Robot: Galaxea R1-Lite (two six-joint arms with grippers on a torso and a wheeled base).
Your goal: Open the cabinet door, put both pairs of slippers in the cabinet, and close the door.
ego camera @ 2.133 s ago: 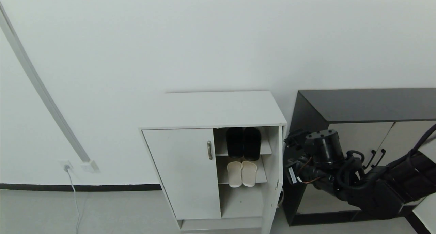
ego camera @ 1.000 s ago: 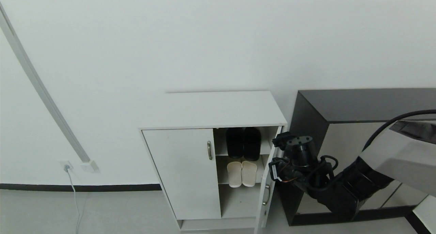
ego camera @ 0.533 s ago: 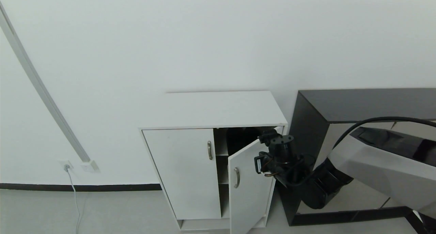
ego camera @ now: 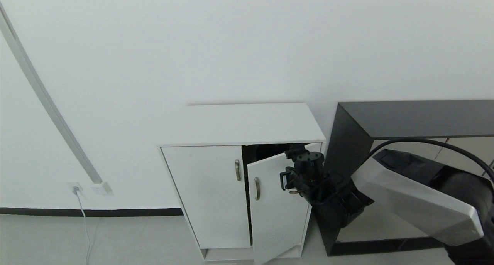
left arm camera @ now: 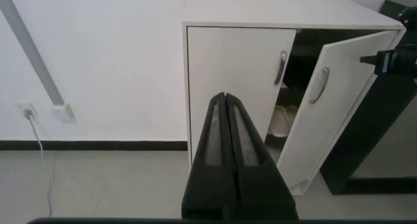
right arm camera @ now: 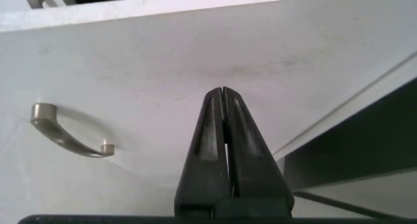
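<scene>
Left pincer pinched together, empty, before white wooden two-door cabinet | cream slippers shelved inside; second pair hidden | white right door ajar | my right pincer pinched together at its face | left to do: push shut

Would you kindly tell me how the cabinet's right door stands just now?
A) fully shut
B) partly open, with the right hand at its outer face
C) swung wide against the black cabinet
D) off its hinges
B: the right door stands angled out, a dark gap showing beside the left door, and the right hand is at its outer face.
</scene>
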